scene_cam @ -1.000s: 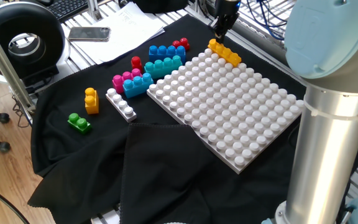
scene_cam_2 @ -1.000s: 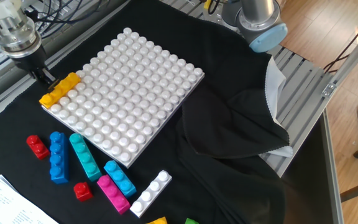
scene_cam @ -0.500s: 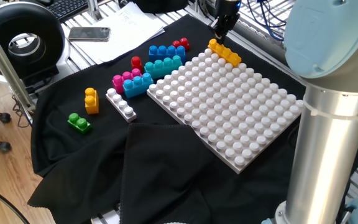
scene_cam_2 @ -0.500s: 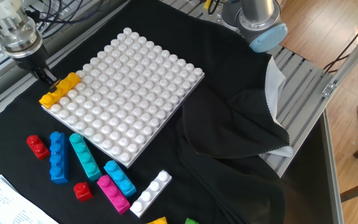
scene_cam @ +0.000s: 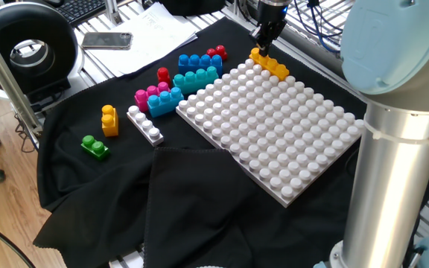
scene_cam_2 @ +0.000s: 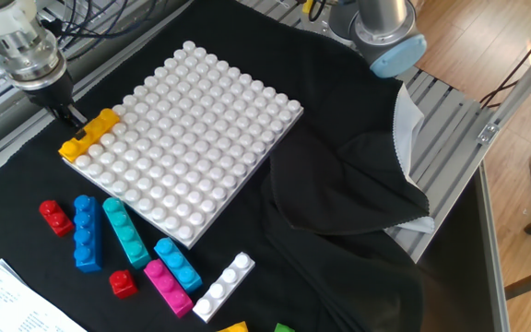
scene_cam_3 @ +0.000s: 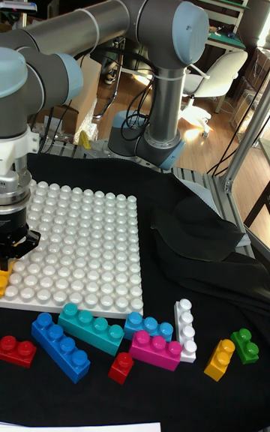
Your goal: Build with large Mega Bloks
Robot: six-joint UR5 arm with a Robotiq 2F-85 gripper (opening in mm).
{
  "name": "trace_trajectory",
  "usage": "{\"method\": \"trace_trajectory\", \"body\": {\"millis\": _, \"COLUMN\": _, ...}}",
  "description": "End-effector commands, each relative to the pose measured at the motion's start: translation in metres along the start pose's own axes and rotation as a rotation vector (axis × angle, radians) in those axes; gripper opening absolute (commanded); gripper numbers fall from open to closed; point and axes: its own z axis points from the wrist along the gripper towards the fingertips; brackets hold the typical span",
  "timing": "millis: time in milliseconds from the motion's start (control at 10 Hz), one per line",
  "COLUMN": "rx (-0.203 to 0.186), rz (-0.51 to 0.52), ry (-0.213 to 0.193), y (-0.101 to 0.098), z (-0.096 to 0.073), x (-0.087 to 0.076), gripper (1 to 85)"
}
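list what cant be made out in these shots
- Yellow-orange brick: cut by the left edge in the tall view.
- Green brick: cut by the bottom edge in the other fixed view.

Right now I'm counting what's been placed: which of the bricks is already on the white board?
Only the long yellow-orange brick, seated along the board's corner edge beside the gripper. All the others lie loose on the black cloth.
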Motion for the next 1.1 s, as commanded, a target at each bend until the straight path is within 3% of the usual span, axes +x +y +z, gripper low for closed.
{"method": "trace_trajectory", "body": {"millis": 0, "rx": -0.004, "rz": -0.016, "ry": 0.002, "y": -0.002, "z": 0.002, "x": 0.002, "gripper": 1.7}}
{"method": "trace_trajectory", "body": {"millis": 1000, "rx": 0.015, "rz": -0.059, "ry": 0.024, "y": -0.012, "z": 0.004, "x": 0.006, "gripper": 1.7}}
